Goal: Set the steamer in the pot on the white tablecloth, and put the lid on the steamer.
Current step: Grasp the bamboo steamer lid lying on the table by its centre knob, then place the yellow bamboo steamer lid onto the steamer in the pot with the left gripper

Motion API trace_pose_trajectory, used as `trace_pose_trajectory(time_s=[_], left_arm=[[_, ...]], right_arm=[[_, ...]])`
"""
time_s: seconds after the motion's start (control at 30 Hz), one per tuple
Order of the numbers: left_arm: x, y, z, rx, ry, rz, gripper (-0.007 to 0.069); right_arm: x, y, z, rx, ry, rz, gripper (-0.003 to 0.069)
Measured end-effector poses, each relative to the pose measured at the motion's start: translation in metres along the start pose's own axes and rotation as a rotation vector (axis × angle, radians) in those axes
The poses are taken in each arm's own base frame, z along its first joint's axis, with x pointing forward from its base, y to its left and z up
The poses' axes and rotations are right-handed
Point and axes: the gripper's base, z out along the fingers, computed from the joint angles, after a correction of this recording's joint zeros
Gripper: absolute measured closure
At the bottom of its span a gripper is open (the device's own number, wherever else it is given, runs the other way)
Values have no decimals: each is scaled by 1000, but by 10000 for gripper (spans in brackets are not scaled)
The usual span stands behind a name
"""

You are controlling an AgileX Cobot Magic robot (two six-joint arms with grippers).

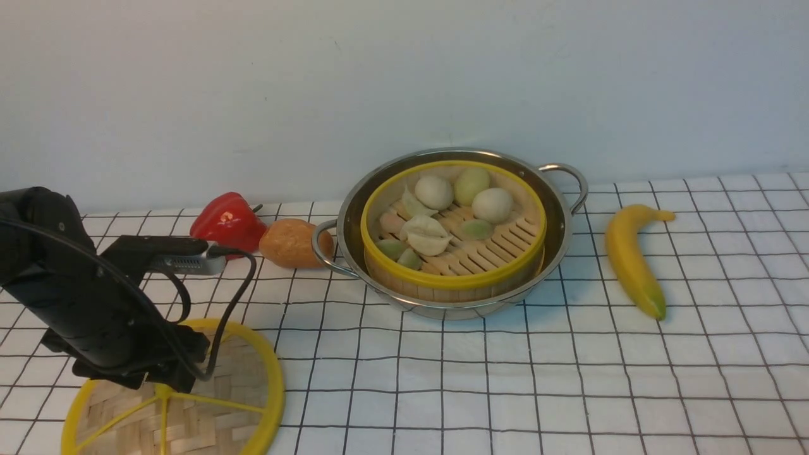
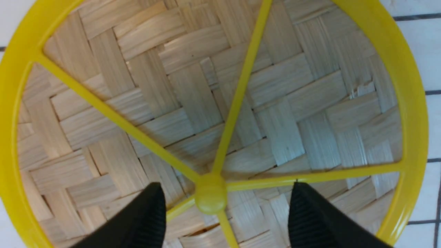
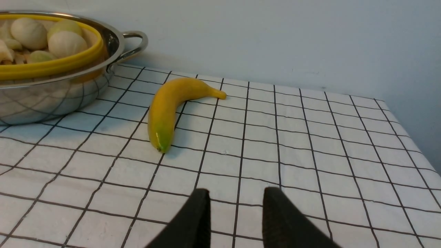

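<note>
Front view: the steamer (image 1: 452,282) sits inside the pot (image 1: 562,221), its yellow rim level with the steel rim, lid off.
Steamer contents: white and green dumplings (image 1: 430,237) lie on the slatted wooden floor.
Pot: stands on the white tablecloth (image 1: 505,379) toward the back wall, one looped wire handle out on each side.
Lid: the lid (image 1: 234,379) lies flat on the cloth at the near left, well apart from the pot, spokes up, partly hidden by the left arm (image 1: 76,297).
Left gripper: the left gripper (image 2: 225,186) hangs over the lid, black fingers (image 2: 148,213) spread wide to either side of the yellow centre knob (image 2: 211,196), grasping nothing; whether the tips touch the weave cannot be told.
Right gripper: the right gripper (image 3: 236,190) is well above bare cloth, jaws parted and empty.
Banana: the banana (image 1: 629,259) lies to the right of the pot, apart from it, green tip toward the robot.
Other items: a red pepper (image 1: 227,221) and a brown rounded item (image 1: 291,243) lie side by side, the brown one just beside the pot's left handle.
</note>
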Motion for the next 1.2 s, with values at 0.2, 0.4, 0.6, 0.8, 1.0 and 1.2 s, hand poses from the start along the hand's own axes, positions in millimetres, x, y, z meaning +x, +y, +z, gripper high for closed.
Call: trace_pose_trajectory(time_s=[0.2,0.4,0.6,0.8,1.0,1.2], left_arm=[[-1,0,2,1,4,-1,246],[0,1,19,11,70,-4,299],[0,2,19,-2,71,-1,315],[1,5,18,-32,90,-30,512],[-1,7,10,-47,141,-22,510],[-28,6,-63,-66,54,0,510]], right_arm=[[0,0,0,0,0,0,419],[0,0,0,0,0,0,419],[0,0,0,0,0,0,419],[0,0,0,0,0,0,419],[0,0,0,0,-1,0,419],[0,0,0,0,-1,0,419]])
